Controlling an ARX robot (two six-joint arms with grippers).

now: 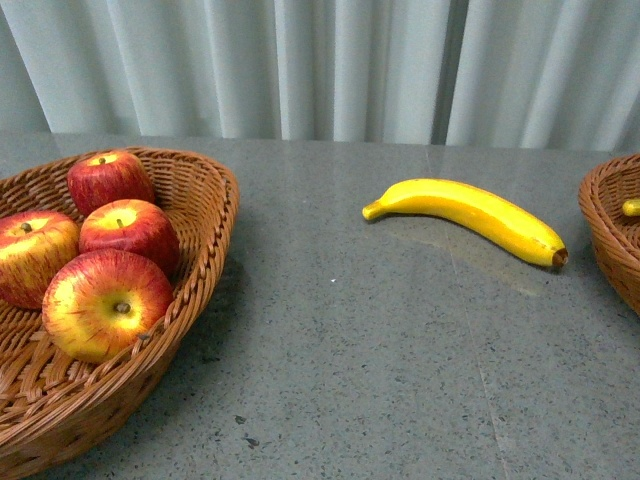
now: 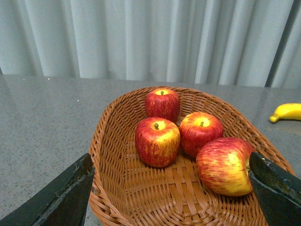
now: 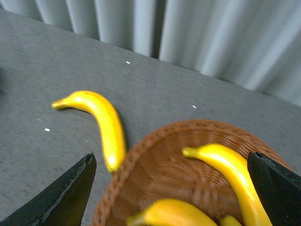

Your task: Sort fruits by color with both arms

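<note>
Your left gripper (image 2: 169,159) gapes empty by four apples (image 2: 157,142) (in the left basket (image 1: 215,190)); right gripper (image 3: 170,160) gapes empty near the loose banana (image 1: 470,210).

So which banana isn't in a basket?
The banana lying on the grey table, left of the right basket; the other bananas sit inside that basket.
</note>
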